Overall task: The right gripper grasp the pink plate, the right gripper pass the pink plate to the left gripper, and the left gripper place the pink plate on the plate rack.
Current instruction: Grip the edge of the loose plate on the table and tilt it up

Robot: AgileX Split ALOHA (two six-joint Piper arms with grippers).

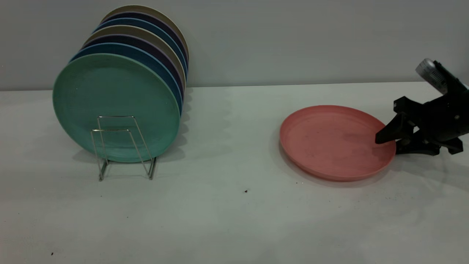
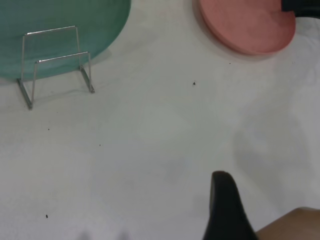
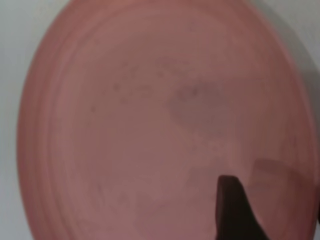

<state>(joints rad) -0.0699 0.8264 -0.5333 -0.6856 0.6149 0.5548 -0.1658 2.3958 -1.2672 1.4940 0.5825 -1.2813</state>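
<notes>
The pink plate (image 1: 335, 141) lies flat on the table at the right. It also shows in the left wrist view (image 2: 245, 25) and fills the right wrist view (image 3: 150, 125). My right gripper (image 1: 388, 145) is open at the plate's right edge, one finger above the rim and the other low by the table. The upper finger (image 3: 230, 210) hovers over the plate's inside. The plate rack (image 1: 124, 146) stands at the left, its front wire loops free. The rack shows in the left wrist view too (image 2: 55, 65). My left gripper (image 2: 235, 215) is outside the exterior view, above the table's front.
A teal-green plate (image 1: 117, 106) stands upright in the rack, with several more blue, purple and beige plates behind it. The white table (image 1: 234, 205) runs between rack and pink plate. A grey wall stands behind.
</notes>
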